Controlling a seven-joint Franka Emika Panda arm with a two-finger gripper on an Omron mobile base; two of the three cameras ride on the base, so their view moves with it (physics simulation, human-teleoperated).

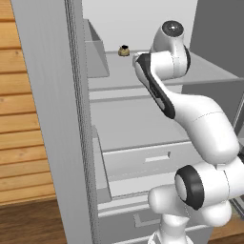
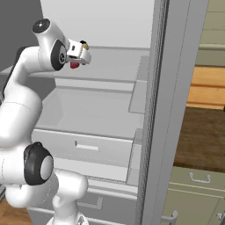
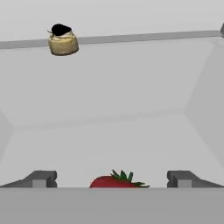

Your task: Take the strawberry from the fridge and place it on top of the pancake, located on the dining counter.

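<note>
Your arm reaches into the open fridge [image 1: 143, 124], wrist at the level of the upper shelf [image 2: 114, 59].

Claw [image 3: 112, 179]: in the hand view you see the two dark finger tips standing wide apart, one at lower left and one at lower right, nothing pinched between them. The jaws are open.

Strawberry [image 3: 117, 180]: red with green leaves, it lies on the shelf floor between the two finger tips, roughly centred in the gap and touching neither tip as far as you can tell. Its lower part is cut off at the bottom of the hand view. In the right base view you find it as a small red spot [image 2: 74, 65] just under the hand, near the shelf's front edge.

Small brown-and-cream jar [image 3: 63, 40]: upright with a dark top, it stands well apart from the strawberry, toward the shelf's back edge. In the left base view it sits beyond the wrist [image 1: 124, 50].

Below the shelf you see a closed drawer front [image 1: 152, 159]. The fridge door [image 2: 169, 110] stands open at the right of the right base view.
</note>
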